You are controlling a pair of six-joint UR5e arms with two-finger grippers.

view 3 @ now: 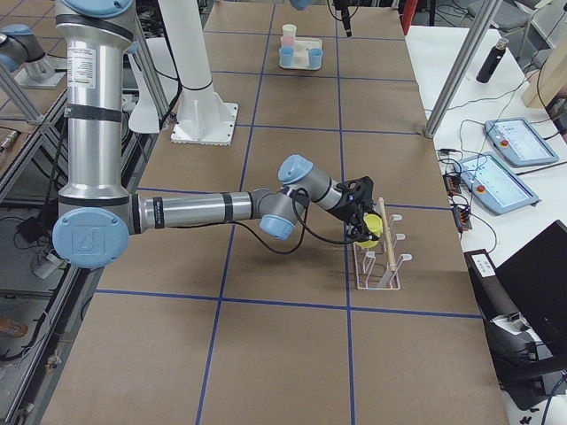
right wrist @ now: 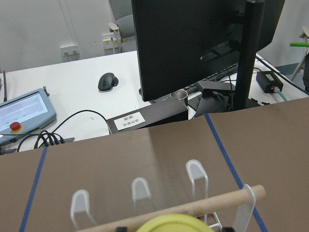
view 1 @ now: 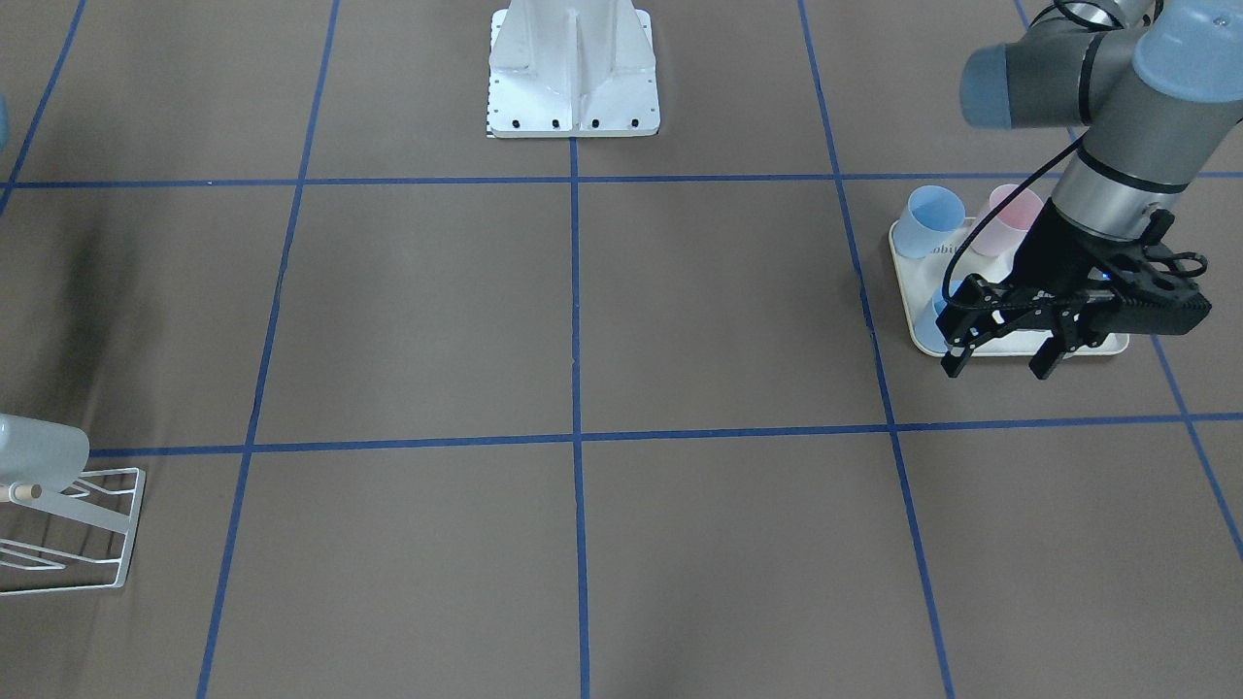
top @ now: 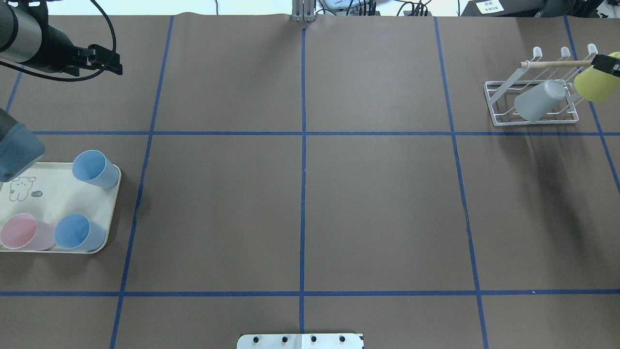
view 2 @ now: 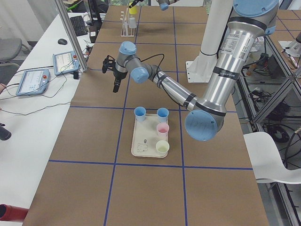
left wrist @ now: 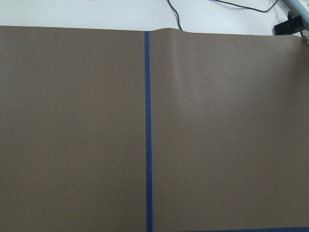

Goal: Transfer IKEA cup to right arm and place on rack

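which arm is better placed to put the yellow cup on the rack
Right. The right hand grips the yellow cup beside the rack; the left hand hangs open and empty far off, near the tray.

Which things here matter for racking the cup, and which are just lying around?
In the job: yellow cup, held by the right gripper; rack.
Lying about: grey cup on the rack; tray with two blue cups, pink cup, pale cup.

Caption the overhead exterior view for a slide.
Right gripper holds yellow plastic cup beside the white wire rack bearing a grey cup; blue cups and a pink cup sit on the cream tray.
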